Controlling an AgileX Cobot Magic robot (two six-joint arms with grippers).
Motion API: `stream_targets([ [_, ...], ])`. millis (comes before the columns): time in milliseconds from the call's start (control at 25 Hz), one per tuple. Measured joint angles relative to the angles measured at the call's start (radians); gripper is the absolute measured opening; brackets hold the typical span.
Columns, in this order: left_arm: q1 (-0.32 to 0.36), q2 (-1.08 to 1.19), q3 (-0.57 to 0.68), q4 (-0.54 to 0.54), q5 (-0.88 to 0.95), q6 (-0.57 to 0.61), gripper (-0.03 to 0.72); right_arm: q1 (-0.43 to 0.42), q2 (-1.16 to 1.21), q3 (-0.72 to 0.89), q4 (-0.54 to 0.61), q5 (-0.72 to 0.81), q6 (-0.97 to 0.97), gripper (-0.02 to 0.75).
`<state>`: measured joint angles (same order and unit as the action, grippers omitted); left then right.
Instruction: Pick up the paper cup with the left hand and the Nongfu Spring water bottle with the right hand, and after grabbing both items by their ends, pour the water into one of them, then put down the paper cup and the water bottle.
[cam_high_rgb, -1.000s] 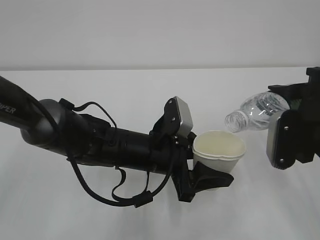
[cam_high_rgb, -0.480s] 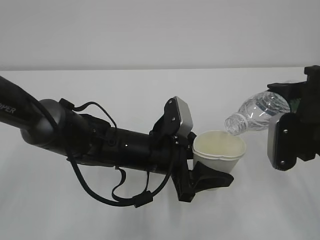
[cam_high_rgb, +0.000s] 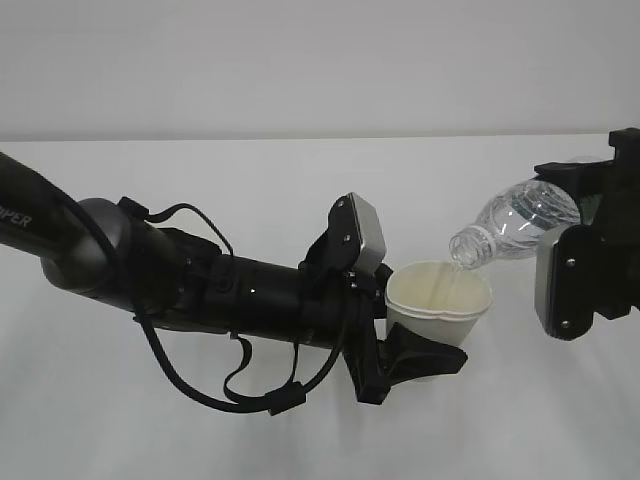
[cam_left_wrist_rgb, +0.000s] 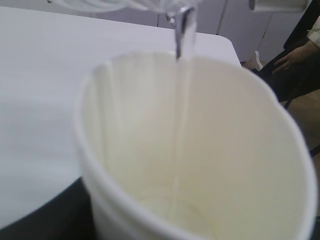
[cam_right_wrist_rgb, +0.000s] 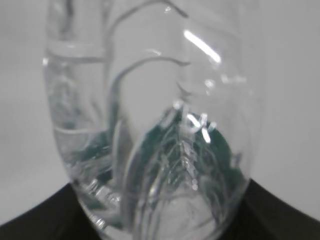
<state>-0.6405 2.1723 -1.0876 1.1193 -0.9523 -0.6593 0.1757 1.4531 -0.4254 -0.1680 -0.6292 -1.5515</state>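
My left gripper (cam_high_rgb: 418, 358) is shut on the lower part of the white paper cup (cam_high_rgb: 440, 300), which stands upright above the table. In the left wrist view the cup's pale inside (cam_left_wrist_rgb: 200, 165) fills the frame, and a thin stream of water (cam_left_wrist_rgb: 183, 30) falls into it. My right gripper (cam_high_rgb: 566, 232) is shut on the base end of the clear Nongfu Spring water bottle (cam_high_rgb: 515, 225). The bottle is tilted with its open neck (cam_high_rgb: 465, 248) just over the cup's far rim. Seen from the right wrist, the ribbed bottle (cam_right_wrist_rgb: 150, 125) with its green label hides the cup.
The white table (cam_high_rgb: 250, 170) runs back to a pale wall. In the left wrist view the table's far right corner (cam_left_wrist_rgb: 225, 42) shows, and beyond it a seated person's hand (cam_left_wrist_rgb: 295, 60).
The bottle's neck has dipped a little, and water now runs into the cup. The left arm and cup have stayed still.
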Motion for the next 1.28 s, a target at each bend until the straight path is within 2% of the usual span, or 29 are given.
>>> stream_targets([
  [1280, 0.000, 0.000, 0.000, 0.000, 0.000, 0.000, 0.454, 0.000, 0.000, 0.000, 0.000, -0.008, -0.040, 0.447],
])
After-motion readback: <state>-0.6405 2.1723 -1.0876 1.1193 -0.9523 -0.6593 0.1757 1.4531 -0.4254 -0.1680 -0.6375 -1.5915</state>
